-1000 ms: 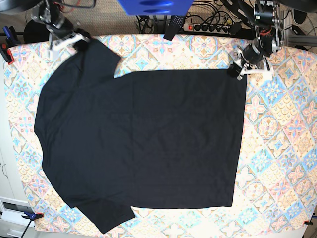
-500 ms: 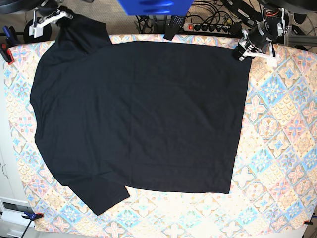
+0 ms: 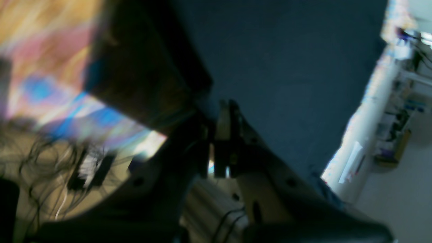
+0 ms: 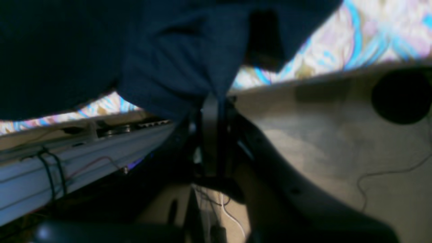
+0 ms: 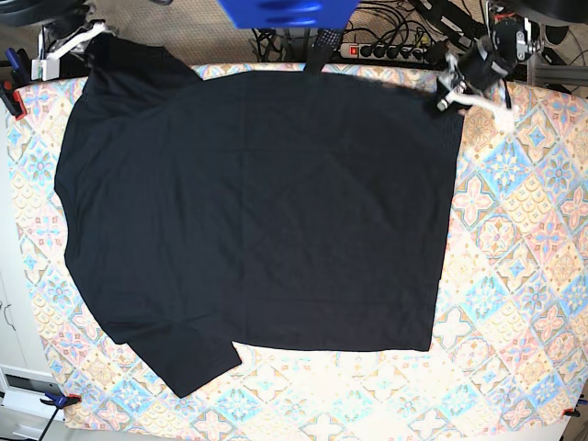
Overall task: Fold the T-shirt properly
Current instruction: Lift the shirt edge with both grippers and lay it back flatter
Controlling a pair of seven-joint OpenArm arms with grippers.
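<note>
One T-shirt (image 5: 257, 220), black and plain, lies spread over most of the table (image 5: 514, 276), which wears a patterned cloth of orange, blue and pink tiles. There are two grippers. The left gripper (image 5: 452, 92) is at the table's far right corner, its fingers clamped on the shirt's hem corner there; in the left wrist view the fingers (image 3: 222, 135) are pressed together with dark fabric (image 3: 287, 67) running out from between them. The right gripper (image 5: 69, 39) is at the far left corner, past the table's far edge, with its fingers closed on the tip of a sleeve; the right wrist view shows the fabric (image 4: 182, 64) bunched and pulled down into the closed fingers (image 4: 211, 135), with the table edge just behind.

The shirt's far edge is drawn along the table's far edge. Its hem runs down the right side, well short of the table's right edge, leaving a bare strip of patterned cloth. The second sleeve (image 5: 184, 363) lies flat near the near left corner, and a strip of cloth shows along the near edge too.

Beyond the far edge one power strip (image 5: 390, 50) sits among loose cables on the floor, and one blue object (image 5: 287, 12) hangs over the middle of that edge. Clamps (image 5: 11, 92) grip the cloth at the table's left side
</note>
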